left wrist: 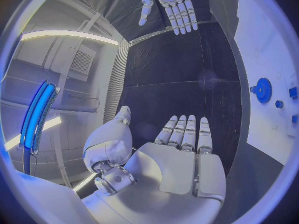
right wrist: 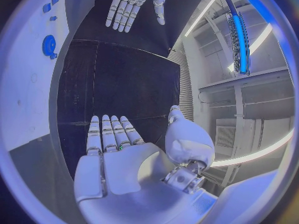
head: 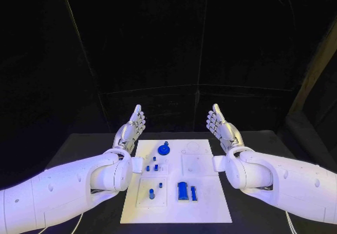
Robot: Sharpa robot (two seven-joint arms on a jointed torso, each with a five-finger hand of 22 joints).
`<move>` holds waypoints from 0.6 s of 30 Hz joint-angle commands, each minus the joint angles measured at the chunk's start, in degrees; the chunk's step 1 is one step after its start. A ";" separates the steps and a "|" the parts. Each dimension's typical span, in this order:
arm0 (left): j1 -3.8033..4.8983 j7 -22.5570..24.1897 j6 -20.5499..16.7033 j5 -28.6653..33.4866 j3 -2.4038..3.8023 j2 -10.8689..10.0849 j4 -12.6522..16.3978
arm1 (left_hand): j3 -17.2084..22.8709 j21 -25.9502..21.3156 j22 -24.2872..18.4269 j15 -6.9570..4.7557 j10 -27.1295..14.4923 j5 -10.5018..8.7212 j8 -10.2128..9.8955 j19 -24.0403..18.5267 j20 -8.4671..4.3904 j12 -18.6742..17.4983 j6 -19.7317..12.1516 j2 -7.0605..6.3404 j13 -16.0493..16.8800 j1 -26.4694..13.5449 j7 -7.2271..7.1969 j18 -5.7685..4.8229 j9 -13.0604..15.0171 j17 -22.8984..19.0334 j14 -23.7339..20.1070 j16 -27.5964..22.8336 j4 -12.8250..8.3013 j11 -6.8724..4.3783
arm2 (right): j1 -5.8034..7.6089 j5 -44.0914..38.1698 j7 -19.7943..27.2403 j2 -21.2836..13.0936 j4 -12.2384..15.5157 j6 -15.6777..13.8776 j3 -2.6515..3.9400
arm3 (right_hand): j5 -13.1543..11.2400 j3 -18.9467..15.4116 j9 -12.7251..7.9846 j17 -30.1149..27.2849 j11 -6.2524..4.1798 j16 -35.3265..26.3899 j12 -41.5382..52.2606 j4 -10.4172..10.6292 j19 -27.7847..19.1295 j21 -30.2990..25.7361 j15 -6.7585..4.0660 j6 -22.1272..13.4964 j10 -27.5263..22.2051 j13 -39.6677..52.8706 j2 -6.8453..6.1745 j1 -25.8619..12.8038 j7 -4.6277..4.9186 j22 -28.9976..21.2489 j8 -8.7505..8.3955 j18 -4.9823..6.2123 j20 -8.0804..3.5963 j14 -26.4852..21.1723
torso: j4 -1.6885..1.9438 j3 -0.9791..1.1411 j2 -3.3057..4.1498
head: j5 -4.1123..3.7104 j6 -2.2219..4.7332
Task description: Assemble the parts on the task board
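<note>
Flanking the white task board (head: 211, 214) on the black desk (head: 84, 146), both hands are raised with straight fingers and hold nothing. The left hand (head: 131, 127) stands just off the board's far left corner, fingers pointing away from the robot and close together, palm turned toward the board. The right hand (head: 222, 126) mirrors it off the far right corner, equally flat and empty. Neither hand touches the board or any part.

From the left wrist view, the left hand (left wrist: 177, 159) shows an open palm with fingers extended side by side and thumb set apart; the right hand (left wrist: 168, 2) appears across from it, fingers spread and bare. The right wrist view gives the same picture reversed: right hand (right wrist: 124, 159) flat and empty, left hand (right wrist: 132, 2) opposite.

On the board, a round blue gear-like part (head: 163, 149) sits near the far edge, left of centre; it also shows in the wrist views (left wrist: 263, 90) (right wrist: 49, 45). A few small blue pieces (head: 151, 167) lie in a cluster toward the left side at mid-board. Nearer the robot, a larger blue block (head: 182, 190) lies flat with a slim blue piece (head: 193, 193) just beside it, and another small blue peg (head: 151, 193) sits well to their left.
</note>
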 commanded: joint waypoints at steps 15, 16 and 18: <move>0.06 0.98 -5.04 -1.57 0.15 -0.08 0.43 | -1.43 -0.23 -1.34 -0.22 -8.74 -0.22 -0.24 -6.82 -1.86 -0.66 -8.56 -0.01 -0.07 -12.23 -0.35 -1.23 -0.07 -0.12 -7.86 -2.94 0.01 -0.34 | 0.08 1.56 1.76 -0.02 0.18 -2.66 0.07 | -0.54 4.79 -0.12 -0.09 -0.20 -0.27 -0.32 0.01 -9.18 -0.90 -0.02 -9.01 -10.20 -0.07 -0.39 -14.27 -0.53 -4.27 -0.22 -2.15 -0.91 -10.83 | 0.00 0.00 0.01 | -0.01 -0.01; 0.06 0.98 -5.04 -1.57 0.15 -0.08 0.43 | -1.43 -0.23 -1.34 -0.22 -8.95 -0.22 -0.24 -7.06 -1.86 -0.66 -8.71 -0.01 -0.07 -12.53 -0.35 -1.23 -0.07 -0.12 -8.03 -2.94 0.01 -0.34 | 0.08 1.56 1.76 -0.02 0.18 -2.66 0.07 | -0.54 4.79 -0.12 -0.09 -0.20 -0.27 -0.32 0.01 -9.31 -0.90 -0.02 -9.29 -10.41 -0.07 -0.39 -14.62 -0.53 -4.27 -0.22 -2.15 -0.91 -11.08 | 0.00 0.00 0.01 | -0.01 -0.01; 0.06 0.98 -5.04 -1.57 0.15 -0.08 0.43 | -1.43 -0.23 -1.34 -0.22 -9.38 -0.22 -0.24 -11.37 -1.86 -0.66 -9.28 -0.01 -0.07 -13.25 -0.35 -1.23 -0.07 -0.12 -8.45 -2.94 0.01 -0.34 | 0.08 1.56 1.76 -0.02 0.18 -2.66 0.07 | -0.54 4.79 -0.12 -0.09 -0.20 -0.27 -0.32 0.01 -9.83 -0.90 -0.02 -9.81 -11.00 -0.07 -0.39 -15.50 -0.53 -4.27 -0.22 -2.15 -0.91 -11.69 | 0.00 0.00 0.01 | -0.01 -0.01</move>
